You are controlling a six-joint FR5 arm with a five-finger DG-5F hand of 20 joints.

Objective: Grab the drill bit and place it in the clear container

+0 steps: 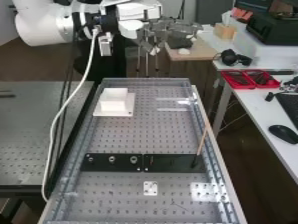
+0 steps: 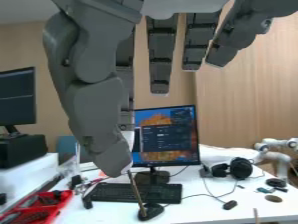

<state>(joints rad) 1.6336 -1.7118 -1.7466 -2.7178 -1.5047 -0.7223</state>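
High above the far end of the perforated bench is the hand. In the wrist view the hand has its thumb and fingers straight, with a thin drill bit sticking out from between the thumb and index fingertips. Small round silver pieces sit in a row on a black plate. What looks like a clear container lies at the bench's far right, marked by faint edges and glints, well below the hand.
A white block stands on a white plate at the far left of the bench. One thin brown stick slants by the right rail. A small white plate lies nearer. Red trays and a mouse are on the side desk.
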